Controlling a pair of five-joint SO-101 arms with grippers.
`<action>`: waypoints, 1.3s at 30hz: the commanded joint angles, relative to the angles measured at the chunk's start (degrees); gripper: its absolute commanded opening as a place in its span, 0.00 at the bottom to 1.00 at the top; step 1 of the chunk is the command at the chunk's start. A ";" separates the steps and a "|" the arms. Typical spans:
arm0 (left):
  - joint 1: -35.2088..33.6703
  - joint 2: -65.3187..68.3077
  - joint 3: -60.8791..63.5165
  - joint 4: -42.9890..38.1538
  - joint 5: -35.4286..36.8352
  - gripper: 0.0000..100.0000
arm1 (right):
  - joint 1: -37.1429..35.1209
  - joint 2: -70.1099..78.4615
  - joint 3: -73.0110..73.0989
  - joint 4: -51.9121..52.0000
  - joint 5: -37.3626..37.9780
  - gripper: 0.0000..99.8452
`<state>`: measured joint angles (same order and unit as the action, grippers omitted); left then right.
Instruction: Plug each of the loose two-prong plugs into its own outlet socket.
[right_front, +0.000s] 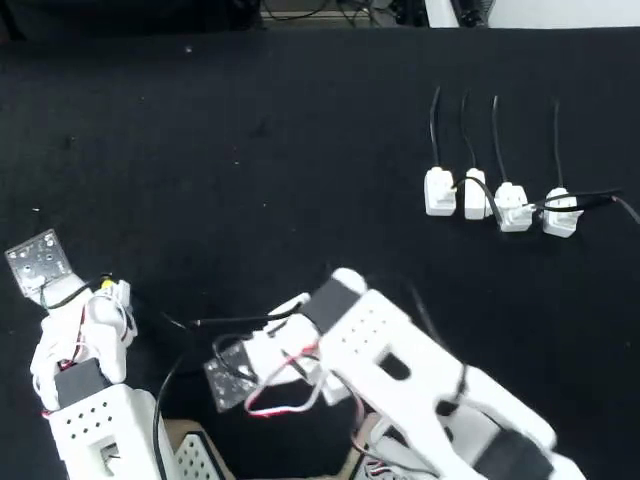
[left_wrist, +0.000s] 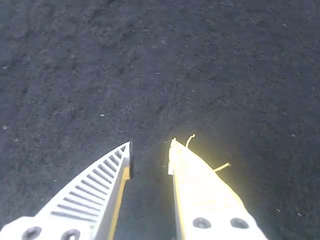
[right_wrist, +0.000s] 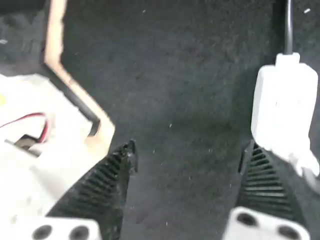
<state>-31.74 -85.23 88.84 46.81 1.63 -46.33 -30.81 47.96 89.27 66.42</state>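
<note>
1. High view: The desk (right_front: 250, 130) is covered in black cloth. My left arm (right_front: 85, 345) stands at its near left corner. My right arm (right_front: 400, 360) is bent over from the near right toward the left one, with its wrist close to the left arm's base. Well apart from both, on the far right of the desk, four white sockets (right_front: 513, 208) sit side by side in a row. Their thin black leads (right_front: 497, 130) run away toward the far edge. A stray cord (right_front: 585, 200) lies across the two sockets at the right end and runs off to the right. From up here I cannot tell which sockets hold a plug.

2. Left wrist view: My left hand (left_wrist: 150, 147) hangs over the black cloth. Its two fingers, one white (left_wrist: 107, 172) and one yellow (left_wrist: 197, 190), are slightly spread. A narrow strip of cloth shows between the tips.

3. Right wrist view: My right hand (right_wrist: 186, 150) is low over the cloth, its black fingers (right_wrist: 107, 180) spread wide with cloth between them. A loose white plug (right_wrist: 285, 100) lies on the cloth just past the tip of one finger, outside the gap. The plug's cord (right_wrist: 289, 25) leads away from the hand. I cannot tell whether that finger touches the plug. Beyond the other finger sit a white arm part (right_wrist: 60, 165) with a red wire (right_wrist: 30, 120) and the edge of a pale wooden board (right_wrist: 52, 45).
</note>
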 joint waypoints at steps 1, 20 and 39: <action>-2.24 -0.70 -3.65 -1.14 0.79 0.13 | -0.79 9.71 -6.20 -3.43 -1.23 0.31; -8.57 -0.70 -3.74 -2.64 0.79 0.13 | -3.16 19.56 -11.91 -15.12 -7.38 0.34; -7.87 -0.79 -3.74 -2.73 0.88 0.13 | 14.59 32.75 -10.33 -24.53 -10.73 0.03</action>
<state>-40.09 -85.41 88.84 45.23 1.71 -34.73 4.26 36.44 60.18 58.95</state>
